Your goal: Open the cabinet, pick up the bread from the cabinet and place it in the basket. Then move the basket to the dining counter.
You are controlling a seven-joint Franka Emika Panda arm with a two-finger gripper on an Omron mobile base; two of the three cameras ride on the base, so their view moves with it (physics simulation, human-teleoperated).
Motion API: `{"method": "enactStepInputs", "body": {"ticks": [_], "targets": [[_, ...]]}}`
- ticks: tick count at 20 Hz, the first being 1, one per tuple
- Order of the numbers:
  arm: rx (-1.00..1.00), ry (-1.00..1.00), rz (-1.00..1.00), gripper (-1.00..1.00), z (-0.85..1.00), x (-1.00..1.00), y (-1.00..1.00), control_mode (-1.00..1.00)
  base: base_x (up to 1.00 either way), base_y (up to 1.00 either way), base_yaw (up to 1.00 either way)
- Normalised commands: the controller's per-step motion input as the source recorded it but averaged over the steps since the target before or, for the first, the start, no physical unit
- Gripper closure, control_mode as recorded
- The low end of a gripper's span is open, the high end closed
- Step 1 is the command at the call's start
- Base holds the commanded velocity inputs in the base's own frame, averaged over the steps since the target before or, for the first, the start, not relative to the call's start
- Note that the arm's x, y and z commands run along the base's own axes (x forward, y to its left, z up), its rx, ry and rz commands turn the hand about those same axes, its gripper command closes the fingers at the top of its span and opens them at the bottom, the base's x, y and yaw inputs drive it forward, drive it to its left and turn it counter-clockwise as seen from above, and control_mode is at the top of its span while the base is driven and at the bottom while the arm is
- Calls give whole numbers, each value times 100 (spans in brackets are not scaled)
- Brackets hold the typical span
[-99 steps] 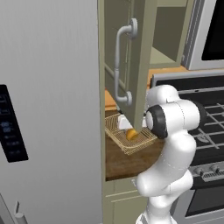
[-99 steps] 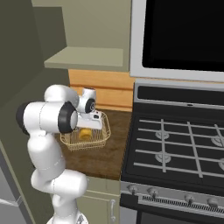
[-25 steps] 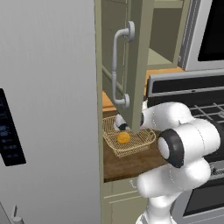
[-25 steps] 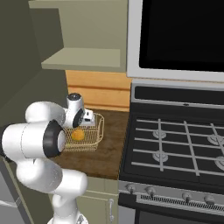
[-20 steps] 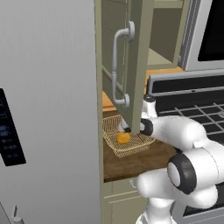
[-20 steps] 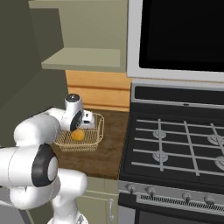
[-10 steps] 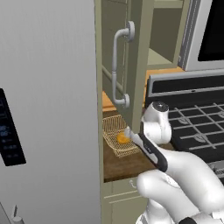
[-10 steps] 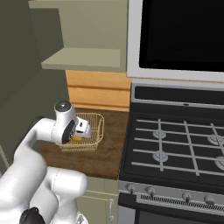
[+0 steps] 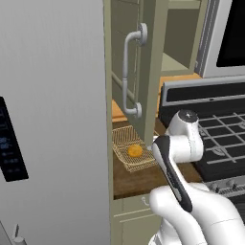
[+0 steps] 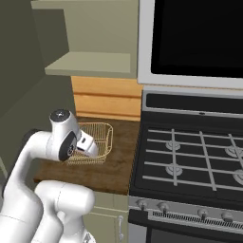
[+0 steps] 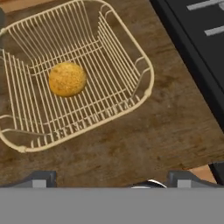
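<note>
The tan wire basket (image 11: 146,74) sits on the short wood counter, and the round golden bread (image 11: 67,78) lies inside it left of centre. My gripper (image 11: 111,179) hovers above the counter just beyond one long side of the basket, open, with its fingertips (image 11: 41,177) wide apart and nothing between them. From the base, the basket (image 9: 125,143) with the bread (image 9: 135,150) lies below the open olive cabinet door (image 9: 152,62) and its grey handle (image 9: 127,72). In the right base view my gripper (image 10: 92,149) covers the basket's (image 10: 102,137) near side. The dining counter is out of view.
The grey fridge (image 9: 52,119) walls off the left. A black stove (image 10: 190,152) borders the counter on the right, with a microwave (image 10: 194,38) above it. The open cabinet's empty shelf (image 10: 90,64) hangs over the basket. Bare wood counter (image 11: 175,131) lies between basket and stove.
My arm has swung round and the hand has drawn back from directly over the bread to the basket's side. The bread and basket have shifted a little to the left, and the jaws stay open.
</note>
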Motion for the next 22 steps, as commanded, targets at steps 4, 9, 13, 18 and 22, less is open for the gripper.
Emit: {"method": "enactStepInputs", "body": {"ticks": [4,9,13,18,22], "targets": [[12,3,-21,-100,24,-11,-5,-100,0,0,0],[17,7,-19,-100,1,29,0,-100,0,0,0],[13,15,-19,-100,-36,57,0,-100,0,0,0],[6,14,-9,-100,-45,76,-7,-100,0,0,0],[1,9,-6,-100,-39,34,0,-100,0,0,0]]}}
